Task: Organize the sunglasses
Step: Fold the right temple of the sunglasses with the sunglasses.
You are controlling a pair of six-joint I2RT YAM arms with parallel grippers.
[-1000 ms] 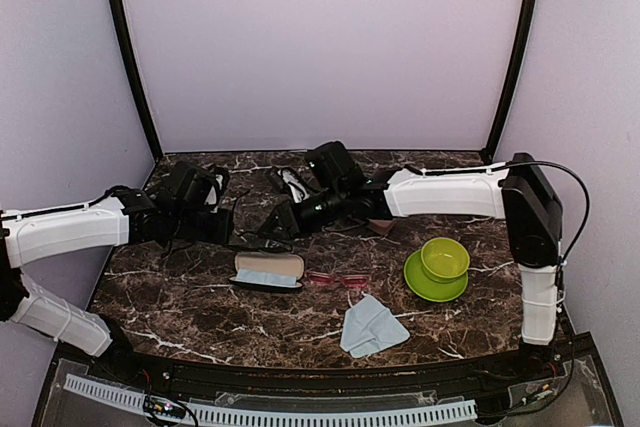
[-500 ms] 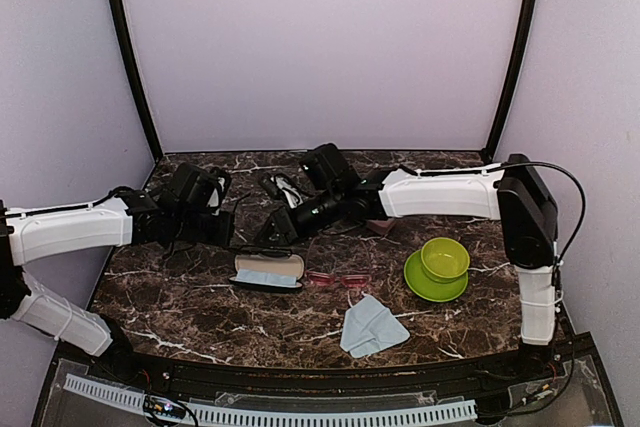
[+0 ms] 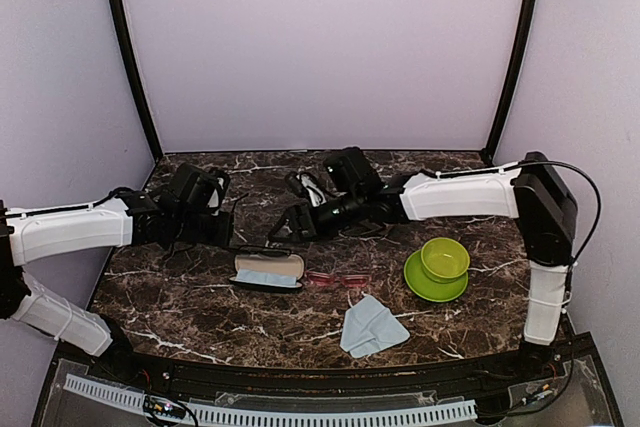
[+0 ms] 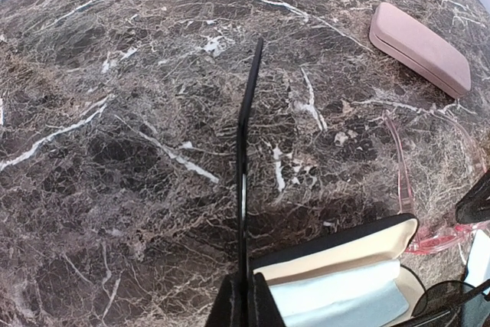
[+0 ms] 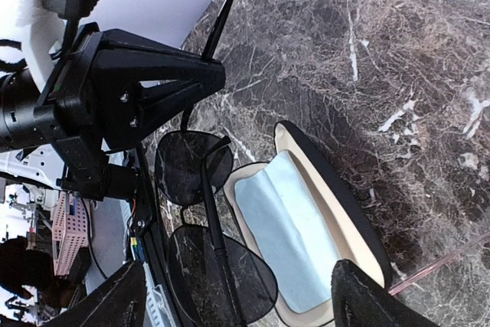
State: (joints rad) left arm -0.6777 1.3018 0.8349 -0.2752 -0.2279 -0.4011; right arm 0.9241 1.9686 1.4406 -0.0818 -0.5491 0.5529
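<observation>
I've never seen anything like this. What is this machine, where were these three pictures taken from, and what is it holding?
The machine is a robot with a left arm and a right arm, bolted to a marble table. The wide picture looks down from above and behind them. The other two come from a small camera on each wrist.

The left pincer is shut on one thin side arm of the black sunglasses, close by an open case with a blue cloth inside. The right pincer is open and holds nothing.

Also on the table are pink sunglasses, a second blue cloth, a green bowl on a green plate, and a closed pink case.
</observation>
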